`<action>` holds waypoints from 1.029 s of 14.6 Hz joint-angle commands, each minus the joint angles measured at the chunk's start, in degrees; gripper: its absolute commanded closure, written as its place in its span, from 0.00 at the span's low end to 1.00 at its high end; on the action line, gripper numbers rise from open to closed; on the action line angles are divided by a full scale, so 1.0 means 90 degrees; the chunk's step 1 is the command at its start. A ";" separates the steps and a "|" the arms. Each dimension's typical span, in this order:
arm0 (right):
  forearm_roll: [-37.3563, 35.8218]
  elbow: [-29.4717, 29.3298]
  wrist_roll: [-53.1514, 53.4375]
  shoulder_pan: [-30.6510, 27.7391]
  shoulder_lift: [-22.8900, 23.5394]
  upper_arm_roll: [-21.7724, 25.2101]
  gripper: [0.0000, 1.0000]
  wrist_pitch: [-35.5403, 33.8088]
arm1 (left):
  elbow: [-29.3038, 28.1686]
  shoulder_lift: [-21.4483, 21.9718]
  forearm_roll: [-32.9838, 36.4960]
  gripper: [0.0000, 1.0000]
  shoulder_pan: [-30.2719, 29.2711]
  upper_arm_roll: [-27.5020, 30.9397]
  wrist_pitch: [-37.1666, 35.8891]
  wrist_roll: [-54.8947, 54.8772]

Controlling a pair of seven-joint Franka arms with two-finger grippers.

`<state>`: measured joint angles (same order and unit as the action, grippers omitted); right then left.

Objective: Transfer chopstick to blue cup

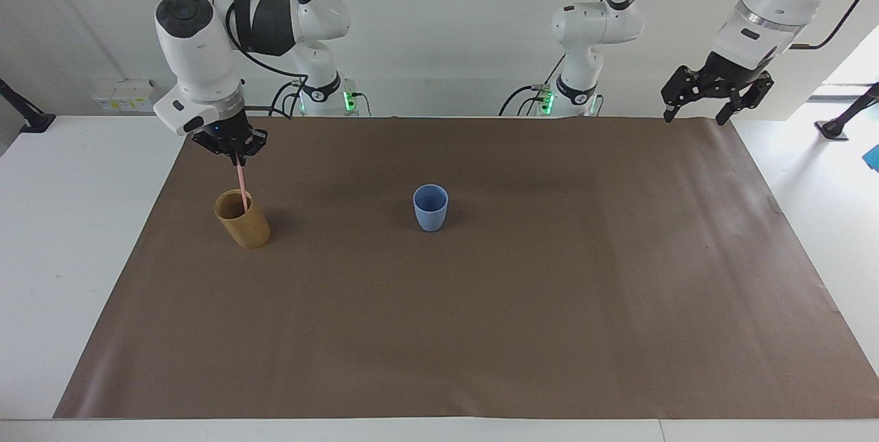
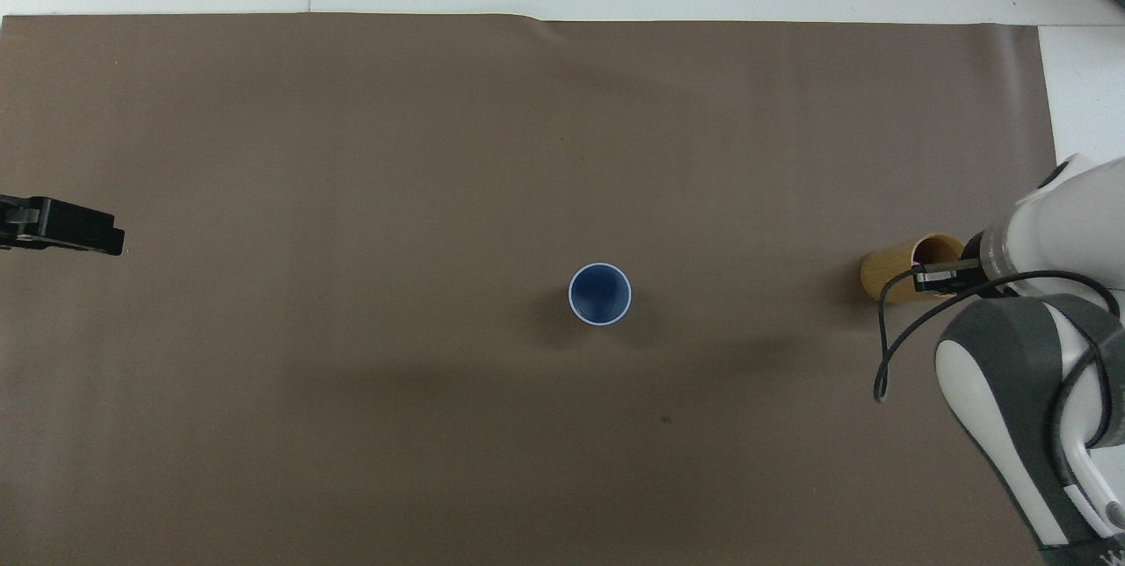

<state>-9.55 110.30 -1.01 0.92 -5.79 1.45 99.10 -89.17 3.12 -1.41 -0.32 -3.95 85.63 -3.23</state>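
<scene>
Over the brown mat, the chopstick stands near-upright.

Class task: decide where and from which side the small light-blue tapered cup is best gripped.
Probably by the rim of the small light-blue tapered cup, coming from straight above: it stands upright, mouth open, with no handle and nothing beside it, so one finger could go inside the wall, one outside.

The right gripper hangs at the facing view's upper left, wrist pointing down, fingertips pinched together. The left gripper waits at the upper right, jaws spread.
</scene>
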 commanded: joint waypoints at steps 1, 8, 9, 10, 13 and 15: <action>0.0191 -0.0564 -0.0249 -0.0151 -0.0011 -0.0024 1.00 -0.0608 | 0.0035 0.0064 -0.0019 0.00 -0.0131 -0.0069 -0.0149 -0.0032; 0.0171 -0.1443 0.0120 0.0101 0.0047 -0.0199 1.00 -0.1489 | 0.0035 0.0064 -0.0029 0.00 -0.0131 -0.0069 -0.0140 -0.0022; 0.0182 -0.1589 0.0577 0.0257 0.0057 -0.0296 1.00 -0.1577 | 0.0035 0.0064 -0.0019 0.00 -0.0131 -0.0079 -0.0140 -0.0032; 0.0220 -0.1630 0.1074 0.0414 0.0057 -0.0442 1.00 -0.1664 | 0.0035 0.0064 -0.0019 0.00 -0.0121 -0.0079 -0.0149 -0.0032; 0.1252 -0.1698 0.2588 0.0542 0.0057 -0.0756 1.00 -0.1578 | 0.0035 0.0064 -0.0029 0.00 -0.0131 -0.0069 -0.0140 -0.0032; 0.2063 -0.1669 0.3604 0.0561 0.0057 -0.0844 1.00 -0.1209 | 0.0035 0.0064 -0.0029 0.00 -0.0131 -0.0069 -0.0140 -0.0032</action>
<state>2.93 96.21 24.42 6.67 -5.97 -5.77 86.06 -89.17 3.12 -1.41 -0.35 -3.95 85.57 -3.23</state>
